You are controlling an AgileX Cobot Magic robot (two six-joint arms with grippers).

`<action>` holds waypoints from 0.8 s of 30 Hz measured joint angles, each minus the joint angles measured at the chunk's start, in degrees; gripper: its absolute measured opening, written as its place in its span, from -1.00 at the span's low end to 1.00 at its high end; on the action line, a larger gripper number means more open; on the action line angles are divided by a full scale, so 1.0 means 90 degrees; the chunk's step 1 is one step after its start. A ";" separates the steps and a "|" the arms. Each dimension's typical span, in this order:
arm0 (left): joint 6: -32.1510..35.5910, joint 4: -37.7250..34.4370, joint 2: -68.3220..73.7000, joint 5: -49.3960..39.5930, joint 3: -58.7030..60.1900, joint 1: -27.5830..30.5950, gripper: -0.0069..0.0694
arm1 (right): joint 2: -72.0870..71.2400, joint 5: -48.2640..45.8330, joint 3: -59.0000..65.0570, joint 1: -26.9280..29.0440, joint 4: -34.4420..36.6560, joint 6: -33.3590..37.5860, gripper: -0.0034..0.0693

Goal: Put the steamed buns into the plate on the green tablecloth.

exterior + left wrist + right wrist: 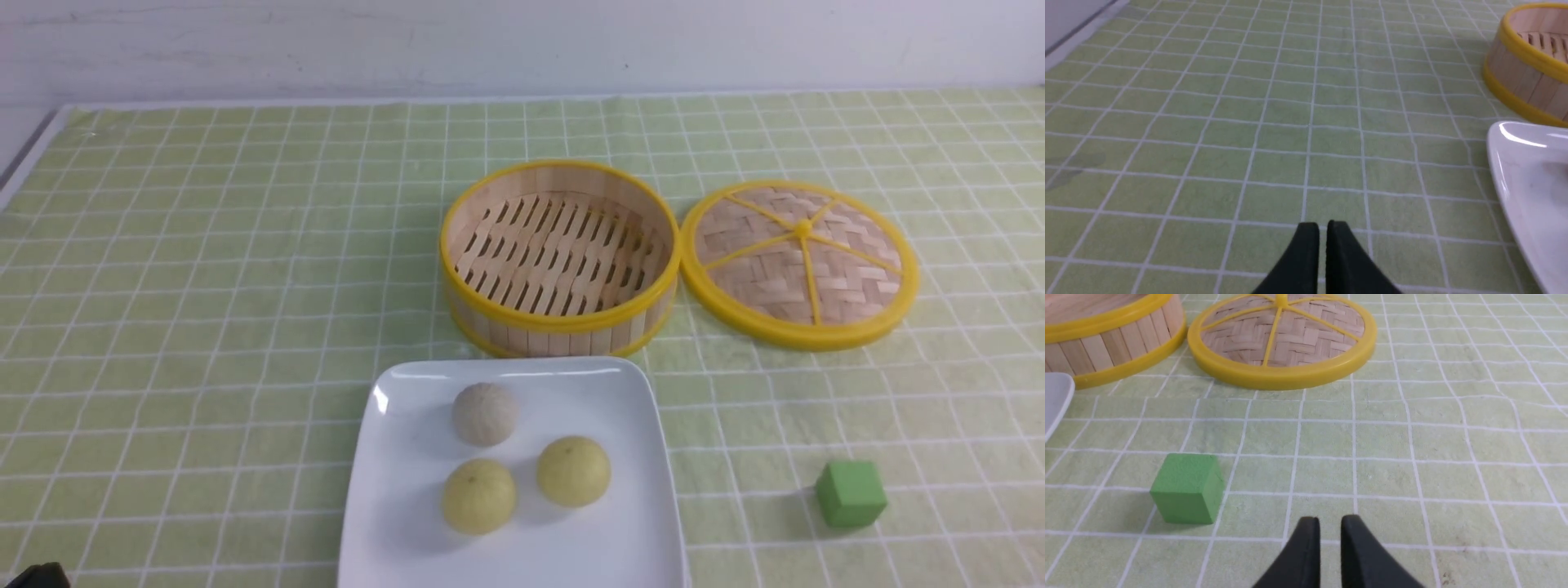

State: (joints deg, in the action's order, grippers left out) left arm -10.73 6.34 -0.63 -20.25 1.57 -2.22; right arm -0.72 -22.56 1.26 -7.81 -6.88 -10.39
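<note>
One green tablecloth point(245, 343), pale yellow-green under a grid of thin white lines, covers the work surface; slight ripples, a few brownish specks toward the robot's right. Near part: white square plate point(408, 523), glossy, rounded corners, low rim, its near edge cut off by the front view. Well to its right, a small green cube point(851, 494) on the cloth. Just beyond the plate, a round bamboo basket point(563, 322), yellow-rimmed, slatted floor, nothing inside; beside it on the right, a round woven lid point(800, 269), yellow-edged, with yellow spokes meeting at a central knob. Past the cloth's far edge, a whitish surface point(522, 49) with faint dark scratches. Left gripper point(1323, 228) over bare cloth to the left of the plate, dark fingertips with a narrow gap between them, grasping nothing. Right gripper point(1330, 522) over cloth on the right side, its tips parted a little wider, likewise unloaded. Three steamed buns sit on the plate, small and domed: pale yellow bun point(479, 496) nearest, second yellow bun point(573, 471) to its right and slightly farther, greyish off-white bun point(485, 414) farthest, toward the basket side. All three apart from one another.
</note>
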 joint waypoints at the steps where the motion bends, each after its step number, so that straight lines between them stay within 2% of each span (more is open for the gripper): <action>1: 0.0000 0.0000 0.0000 -0.0028 0.0000 0.0000 -0.68 | 0.0000 0.0000 0.0000 0.0000 0.0000 0.0000 -0.61; 12: 0.0011 0.0083 0.0000 -0.0067 -0.0006 0.0000 -0.64 | 0.0000 0.0000 0.0000 0.0000 0.0000 0.0000 -0.57; 24: 0.0013 0.0973 0.0000 -0.0120 -0.0006 0.0000 -0.63 | 0.0000 0.0000 0.0000 0.0000 0.0000 0.0006 -0.53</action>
State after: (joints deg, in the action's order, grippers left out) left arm -10.61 15.10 -0.63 -21.33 1.51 -2.22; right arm -0.72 -22.56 1.26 -7.81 -6.88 -10.34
